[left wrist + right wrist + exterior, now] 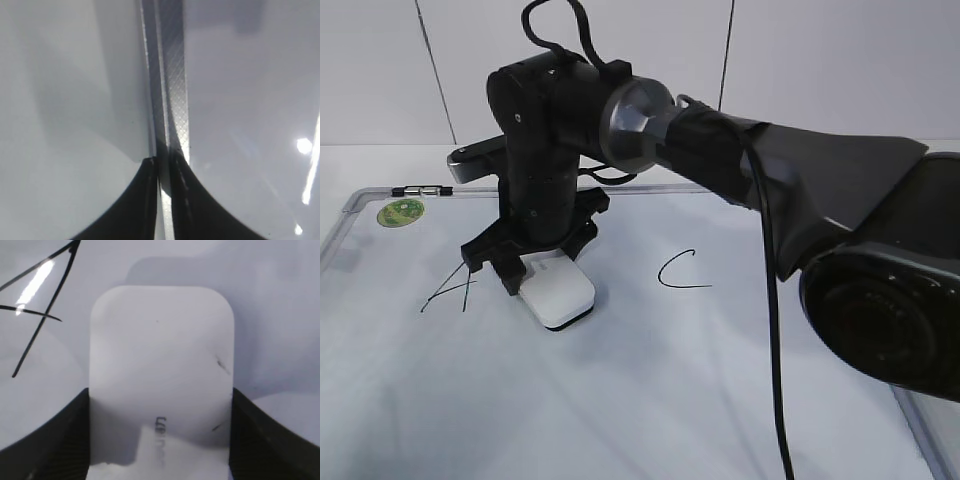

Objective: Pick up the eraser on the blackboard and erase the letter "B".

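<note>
Already the right gripper (535, 265) clamps the eraser (560, 290) flat on the blackboard (650, 400) between "A" (450, 292) and "C" (682, 270); no "B" shows; left jaws nearly closed, empty.

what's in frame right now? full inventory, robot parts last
eraser: 1, white, on the board between the A and the C, held between the right gripper's fingers
board: 1, white with grey frame, fills the table area
A: 1, black marker, left of the eraser
C: 1, black marker, right of the eraser
B: none visible
sticker: 1, round green, board's top-left corner
clip: 1, small black and silver, on the top frame above the sticker
right gripper: 1, black, closed on the eraser
left gripper: 1, black, shut over the board's frame strip, seen only by its wrist camera
</note>
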{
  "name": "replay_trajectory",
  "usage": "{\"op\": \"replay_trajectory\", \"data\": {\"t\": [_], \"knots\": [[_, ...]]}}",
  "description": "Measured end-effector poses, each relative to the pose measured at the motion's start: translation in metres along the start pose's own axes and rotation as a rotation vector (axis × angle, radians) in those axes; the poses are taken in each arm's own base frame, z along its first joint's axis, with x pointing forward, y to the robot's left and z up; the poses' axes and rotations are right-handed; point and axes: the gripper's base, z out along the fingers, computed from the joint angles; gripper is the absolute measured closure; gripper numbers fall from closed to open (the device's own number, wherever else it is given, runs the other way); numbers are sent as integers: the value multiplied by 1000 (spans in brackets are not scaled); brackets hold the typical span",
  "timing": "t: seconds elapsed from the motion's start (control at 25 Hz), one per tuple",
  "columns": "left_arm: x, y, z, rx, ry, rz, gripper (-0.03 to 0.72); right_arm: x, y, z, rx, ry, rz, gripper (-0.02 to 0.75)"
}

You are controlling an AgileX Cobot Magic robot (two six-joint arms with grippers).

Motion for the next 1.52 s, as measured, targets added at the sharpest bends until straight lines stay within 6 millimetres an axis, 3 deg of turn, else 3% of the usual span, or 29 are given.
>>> {"op": "replay_trajectory", "data": {"t": [0.68, 1.0, 1.2, 1.52], "knots": [[0, 0, 0, -1, 1, 1, 649, 0, -2, 0, 42, -5, 25, 225], [0, 0, 0, -1, 1, 1, 649, -1, -15, 0, 27, -3, 76, 225], [0, 0, 0, -1, 1, 1, 649, -2, -31, -1, 1, -4, 139, 225], [0, 0, 0, -4, -1, 0, 649, -3, -74, -2, 28, -16, 217, 225]]}}
